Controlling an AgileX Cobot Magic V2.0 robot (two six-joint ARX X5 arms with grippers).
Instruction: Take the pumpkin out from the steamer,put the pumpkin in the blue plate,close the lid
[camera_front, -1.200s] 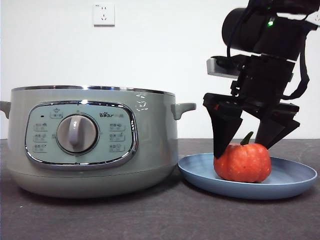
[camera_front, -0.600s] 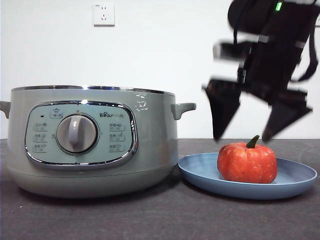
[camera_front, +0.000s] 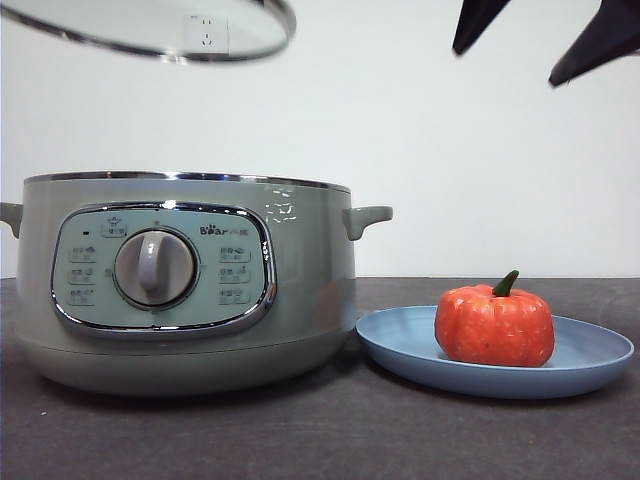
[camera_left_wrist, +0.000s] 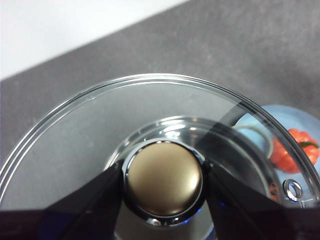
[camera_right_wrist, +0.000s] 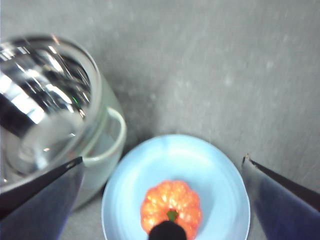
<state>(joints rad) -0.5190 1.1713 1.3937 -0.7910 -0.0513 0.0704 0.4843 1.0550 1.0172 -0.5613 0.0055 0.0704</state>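
Observation:
The orange-red pumpkin sits upright in the blue plate, right of the open sage-green steamer. My right gripper is open and empty, high above the plate, with only its jaw tips showing at the top right. In the right wrist view the right gripper hangs wide open over the pumpkin, the plate and the steamer. My left gripper is shut on the knob of the glass lid. The lid hangs high above the steamer.
A dark grey table carries the steamer and the plate. A white wall with a socket stands behind. The steamer's side handle points toward the plate.
My right gripper has let go of the pumpkin and risen to the top of the front view. The pumpkin stays in the plate. The lid has come into view at the top left.

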